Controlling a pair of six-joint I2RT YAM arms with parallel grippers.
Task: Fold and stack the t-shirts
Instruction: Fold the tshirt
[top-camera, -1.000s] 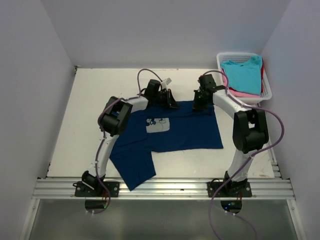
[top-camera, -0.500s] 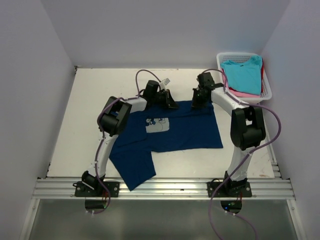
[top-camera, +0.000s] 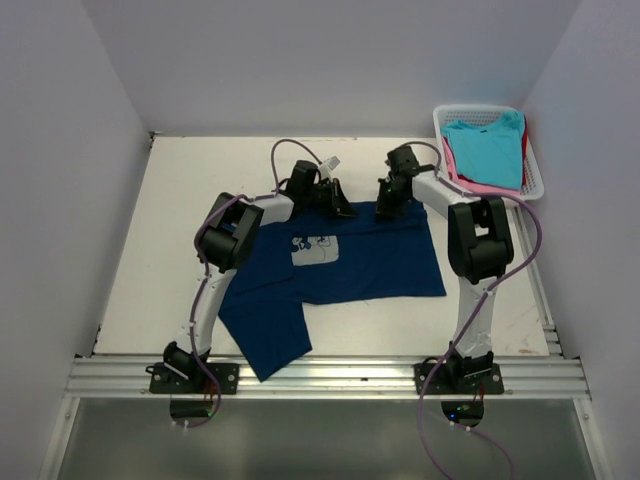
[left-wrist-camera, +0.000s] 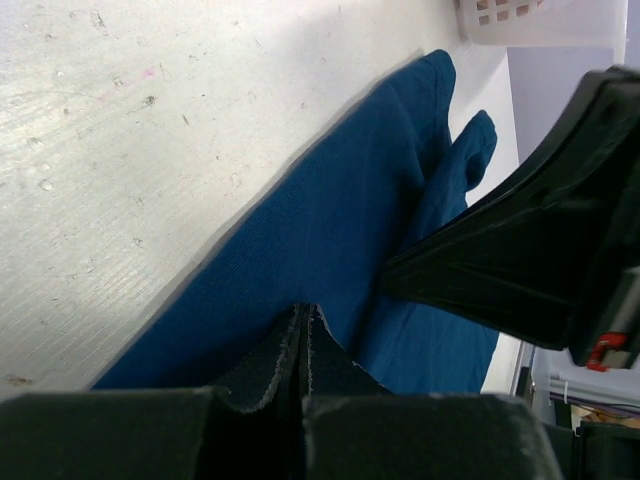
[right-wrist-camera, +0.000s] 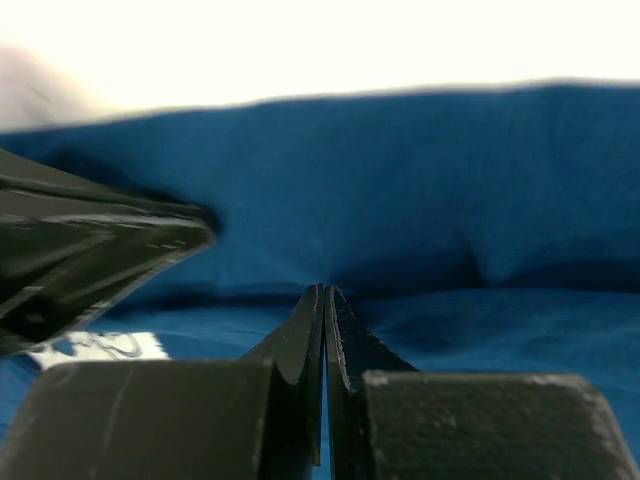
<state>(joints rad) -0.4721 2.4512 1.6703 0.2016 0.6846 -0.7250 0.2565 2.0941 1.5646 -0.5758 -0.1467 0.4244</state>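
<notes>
The navy t-shirt (top-camera: 350, 260) lies spread on the table with its pale chest print (top-camera: 315, 250) facing up and one part trailing toward the near left. My left gripper (top-camera: 345, 210) and right gripper (top-camera: 385, 210) sit close together at the shirt's far edge. In the left wrist view the jaws (left-wrist-camera: 303, 312) are closed, tips in navy cloth (left-wrist-camera: 330, 230). In the right wrist view the jaws (right-wrist-camera: 324, 292) are closed against a raised navy fold (right-wrist-camera: 400, 190). Turquoise (top-camera: 485, 150), pink (top-camera: 468, 185) and red (top-camera: 526, 140) tees lie in the basket.
The white lattice basket (top-camera: 448, 116) stands at the far right corner of the table, just right of the right arm. White walls close in the left, far and right sides. A metal rail (top-camera: 320, 375) runs along the near edge.
The right arm's elbow has swung left and the right gripper has shifted slightly left and away along the shirt's far edge. The left gripper has hardly moved.
</notes>
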